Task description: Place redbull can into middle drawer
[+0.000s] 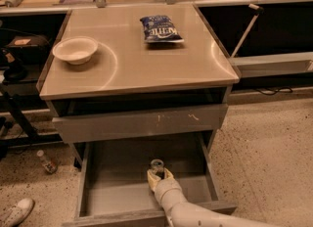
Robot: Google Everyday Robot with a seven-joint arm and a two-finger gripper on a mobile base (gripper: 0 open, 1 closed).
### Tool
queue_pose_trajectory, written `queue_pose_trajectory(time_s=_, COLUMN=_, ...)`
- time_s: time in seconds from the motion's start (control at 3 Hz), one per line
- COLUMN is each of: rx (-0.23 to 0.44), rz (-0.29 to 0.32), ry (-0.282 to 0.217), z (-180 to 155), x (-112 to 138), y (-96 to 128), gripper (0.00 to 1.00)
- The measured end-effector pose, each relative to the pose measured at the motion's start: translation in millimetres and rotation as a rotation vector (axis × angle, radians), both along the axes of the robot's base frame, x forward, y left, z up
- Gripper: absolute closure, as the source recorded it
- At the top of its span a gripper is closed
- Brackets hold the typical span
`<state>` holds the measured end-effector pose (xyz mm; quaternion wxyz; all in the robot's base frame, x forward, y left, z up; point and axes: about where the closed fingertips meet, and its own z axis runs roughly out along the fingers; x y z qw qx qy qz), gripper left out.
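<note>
The middle drawer (115, 189) is pulled wide open at the bottom of the cabinet, showing its flat grey floor and low side walls. The redbull can (157, 165) stands upright inside it, right of centre, with its shiny top facing up. My gripper (159, 176) reaches in over the drawer's front edge from below. Its pale fingers (152, 178) are closed around the lower part of the can, hiding the can's body. The arm (186, 211) runs off toward the bottom right.
Above the open drawer is a closed drawer front with pale scratch marks (142, 122). On the cabinet top (146, 64) sit a white bowl (75, 50) and a blue chip bag (161, 29). A small bottle (46, 161) and a shoe (14, 211) lie on the floor at left.
</note>
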<state>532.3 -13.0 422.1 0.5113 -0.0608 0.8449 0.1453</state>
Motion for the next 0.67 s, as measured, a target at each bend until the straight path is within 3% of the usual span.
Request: queue_pose_trajectory(time_s=0.67, rx=-0.043, rz=0.053, ry=0.043, z=12.5, x=-0.2, y=1.3, gripper=1.00)
